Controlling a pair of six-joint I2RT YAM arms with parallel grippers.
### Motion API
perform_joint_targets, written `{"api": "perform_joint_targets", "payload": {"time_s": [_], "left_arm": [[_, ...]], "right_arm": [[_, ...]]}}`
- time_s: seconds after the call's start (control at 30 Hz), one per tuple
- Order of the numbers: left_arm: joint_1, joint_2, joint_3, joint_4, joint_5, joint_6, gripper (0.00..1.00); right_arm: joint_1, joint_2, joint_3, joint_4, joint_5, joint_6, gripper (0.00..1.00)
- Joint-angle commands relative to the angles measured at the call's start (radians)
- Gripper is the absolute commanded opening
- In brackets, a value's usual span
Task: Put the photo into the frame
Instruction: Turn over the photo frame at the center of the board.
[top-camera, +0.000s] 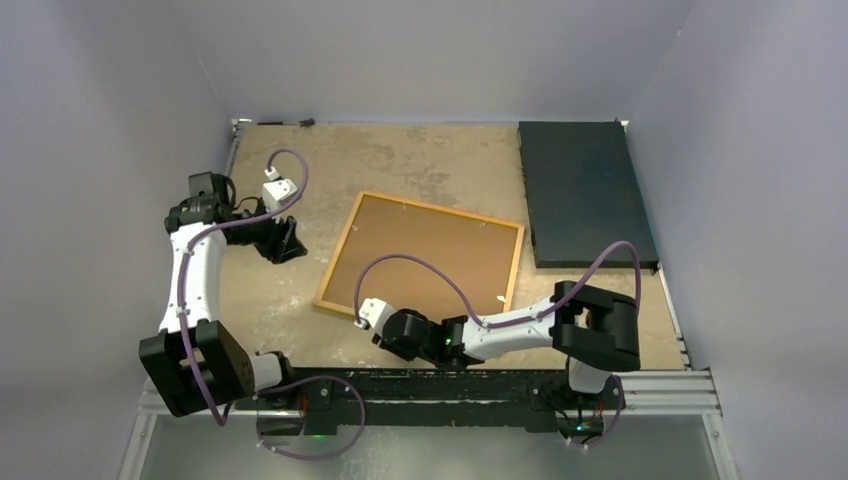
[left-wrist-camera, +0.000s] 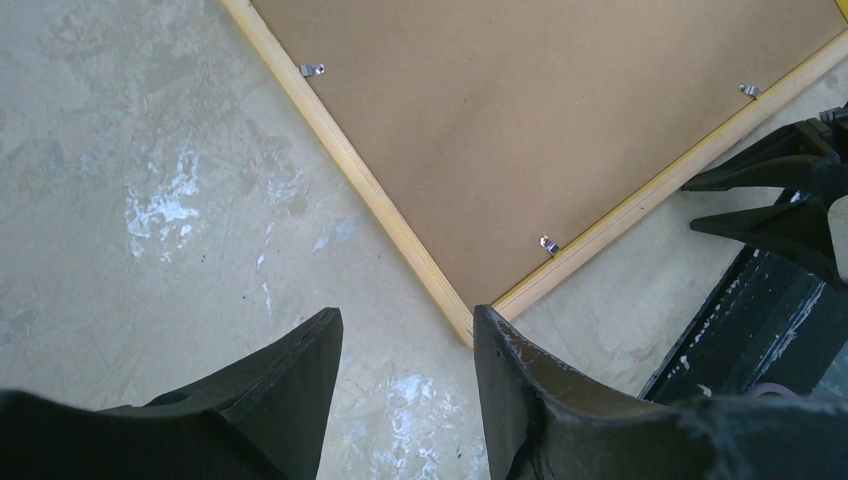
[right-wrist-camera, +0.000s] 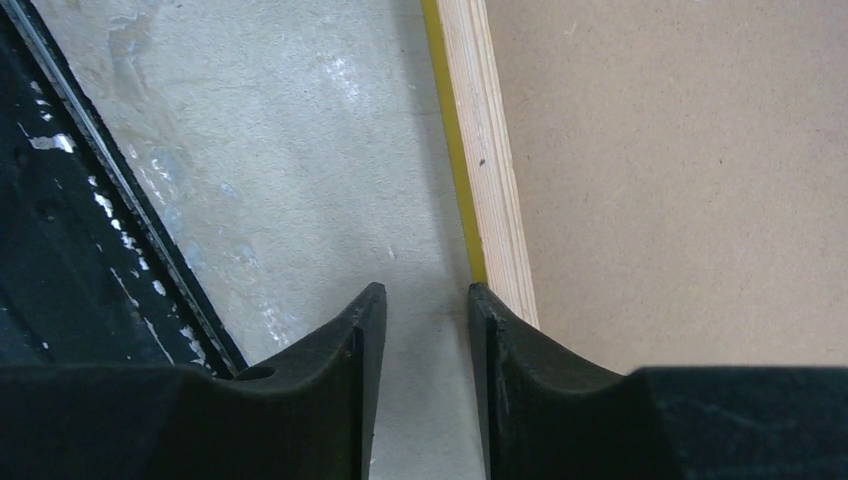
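Observation:
The frame (top-camera: 339, 249) lies face down in the middle of the table, light wood side up, with the brown backing board (top-camera: 430, 255) set in it under small metal clips (left-wrist-camera: 547, 245). The photo is not in view. My left gripper (top-camera: 290, 245) is open and empty, left of the frame; in the left wrist view it (left-wrist-camera: 407, 315) hovers by the frame's near left corner (left-wrist-camera: 455, 310). My right gripper (top-camera: 362, 322) is open and empty at the frame's near edge. In the right wrist view it (right-wrist-camera: 425, 290) sits beside the yellow-sided wooden edge (right-wrist-camera: 485, 150).
A dark rectangular mat (top-camera: 585, 190) lies at the back right. The black mounting rail (top-camera: 450, 385) runs along the near table edge and also shows in the right wrist view (right-wrist-camera: 60, 250). Grey walls enclose the table on three sides.

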Motion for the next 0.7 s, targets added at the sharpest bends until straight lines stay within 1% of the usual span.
{"api": "perform_joint_targets", "payload": {"time_s": [0.0,0.2,0.3,0.43,0.53,0.67], "left_arm": [[0.004,-0.008,0.004,0.027,0.076,0.040,0.50],[0.004,0.004,0.004,0.014,0.078,0.050,0.50],[0.004,0.015,0.006,0.009,0.090,0.047,0.50],[0.004,0.022,0.014,-0.005,0.103,0.058,0.50],[0.004,0.027,0.022,-0.024,0.103,0.079,0.51],[0.004,0.039,0.037,-0.049,0.102,0.110,0.52]], "right_arm": [[-0.010,-0.033,-0.010,0.007,0.077,-0.029,0.41],[-0.023,-0.109,-0.013,0.048,0.088,-0.077,0.44],[-0.065,-0.100,0.007,0.045,0.073,-0.117,0.44],[-0.102,-0.071,0.022,0.044,0.032,-0.127,0.45],[-0.109,-0.053,0.016,0.046,-0.007,-0.123,0.48],[-0.109,-0.040,0.009,0.055,-0.052,-0.109,0.49]]}}
